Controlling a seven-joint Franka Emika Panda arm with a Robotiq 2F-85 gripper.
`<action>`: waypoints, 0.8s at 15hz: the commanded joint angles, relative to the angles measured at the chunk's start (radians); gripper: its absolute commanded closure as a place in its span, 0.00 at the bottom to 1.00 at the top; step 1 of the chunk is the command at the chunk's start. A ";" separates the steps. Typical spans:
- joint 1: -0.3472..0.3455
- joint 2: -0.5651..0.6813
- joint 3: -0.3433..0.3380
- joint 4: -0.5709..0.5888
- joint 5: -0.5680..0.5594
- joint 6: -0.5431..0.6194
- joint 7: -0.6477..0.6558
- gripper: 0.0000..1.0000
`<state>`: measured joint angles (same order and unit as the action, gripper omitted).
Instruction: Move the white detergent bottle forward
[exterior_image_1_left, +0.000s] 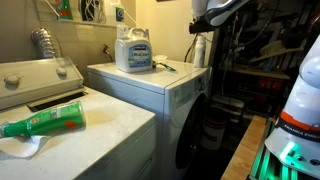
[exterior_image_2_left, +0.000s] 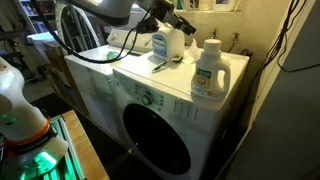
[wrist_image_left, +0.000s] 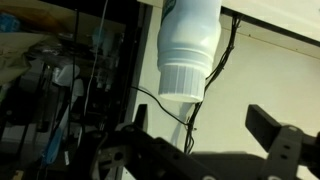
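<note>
Approach phase, by all appearances, with no grasp made yet. Jaws spread wide in the wrist view, nothing between them and nothing held. White detergent bottle (wrist_image_left: 188, 45) straight ahead there, clear of both fingers (wrist_image_left: 268, 128) and shown cap-down, so probably an inverted picture. In an exterior view, standing upright on the machine-top counter (exterior_image_2_left: 178, 78), toward the side away from the big jug (exterior_image_2_left: 165, 42), with a small flat item (exterior_image_2_left: 160, 65) lying between the two. Same bottle visible in the other exterior angle too (exterior_image_1_left: 200, 50), close to the far edge of the counter and just under the dark end of the arm (exterior_image_2_left: 110, 10), which reaches in from above. Hard to tell from these angles exactly how near the jaws hang to the bottle; certainly not around it. Next, most likely: closing the gap, lining up so that one finger passes each side of the body, then pinching on the straight wall rather than on the narrow neck or cap. After that, a short carry or slide toward the front edge, above the round door. Worth minding: slim and tall, so probably easy to tip with an off-centre nudge; better kept upright and set down well short of the edge.
</note>
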<state>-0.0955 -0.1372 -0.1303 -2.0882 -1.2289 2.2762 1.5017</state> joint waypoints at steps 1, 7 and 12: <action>-0.017 -0.003 0.002 -0.064 -0.007 0.012 0.039 0.00; -0.039 0.029 -0.008 -0.146 -0.087 0.037 0.169 0.00; -0.059 0.086 -0.026 -0.177 -0.311 0.108 0.415 0.00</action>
<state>-0.1364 -0.0778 -0.1427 -2.2388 -1.4036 2.3188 1.7700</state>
